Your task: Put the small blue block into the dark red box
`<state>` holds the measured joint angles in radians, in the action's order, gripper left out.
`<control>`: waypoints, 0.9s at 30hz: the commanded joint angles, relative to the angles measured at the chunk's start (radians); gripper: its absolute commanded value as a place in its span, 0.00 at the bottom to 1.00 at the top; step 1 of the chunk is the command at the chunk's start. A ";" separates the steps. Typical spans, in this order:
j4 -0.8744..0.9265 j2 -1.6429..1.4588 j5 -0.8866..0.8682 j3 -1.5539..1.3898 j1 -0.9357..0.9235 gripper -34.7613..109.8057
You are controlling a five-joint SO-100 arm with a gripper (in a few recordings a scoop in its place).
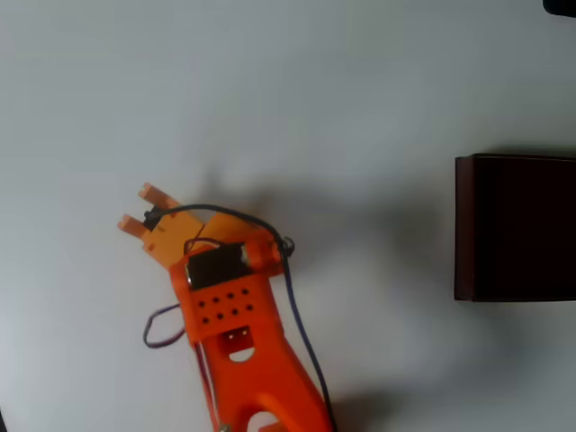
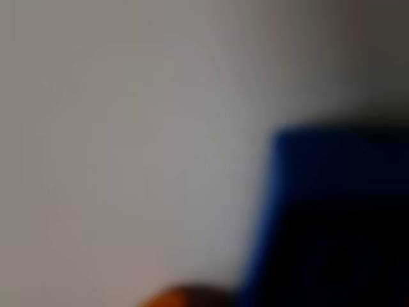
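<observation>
Box (image 1: 517, 227) sits at the right edge of the tabletop (image 1: 342, 81) in the overhead view, dark red, its open top facing up and its right part cut off by the frame. The hand (image 1: 142, 209) is well apart from it, toward the left of the tabletop, its two orange fingertips pointing up-left, away from the box. A small gap shows between the tips, but whether they clamp anything I cannot tell from above. In the wrist view a large blurred blue shape, most likely the block (image 2: 319, 166), fills the lower right, very close to the lens, so it probably lies at or between the fingers. If it is held, the coming move is a long swing rightward across the tabletop to the box.
</observation>
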<state>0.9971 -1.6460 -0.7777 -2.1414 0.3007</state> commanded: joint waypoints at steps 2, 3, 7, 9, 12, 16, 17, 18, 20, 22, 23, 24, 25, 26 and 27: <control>-0.011 0.011 0.021 0.041 -0.015 0.26; -0.008 0.014 0.028 0.044 -0.017 0.26; 0.014 -0.009 0.034 0.052 -0.012 0.24; 0.075 -0.058 0.046 0.067 -0.015 0.24; 0.193 -0.239 0.092 0.064 -0.080 0.24; 0.368 -0.560 0.206 0.069 -0.261 0.24; 0.410 -0.618 0.239 0.084 -0.327 0.24; 0.448 -0.664 0.275 0.103 -0.394 0.24; 0.491 -0.729 0.345 0.124 -0.528 0.24; 0.471 -0.765 0.400 0.110 -0.646 0.24; 0.443 -0.772 0.426 0.094 -0.695 0.24; 0.410 -0.772 0.453 0.077 -0.736 0.24; 0.374 -0.762 0.471 0.061 -0.772 0.24; 0.333 -0.753 0.486 0.043 -0.805 0.24; 0.287 -0.742 0.497 0.026 -0.828 0.24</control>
<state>1.3714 -2.3746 -0.3129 -2.0939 -0.4310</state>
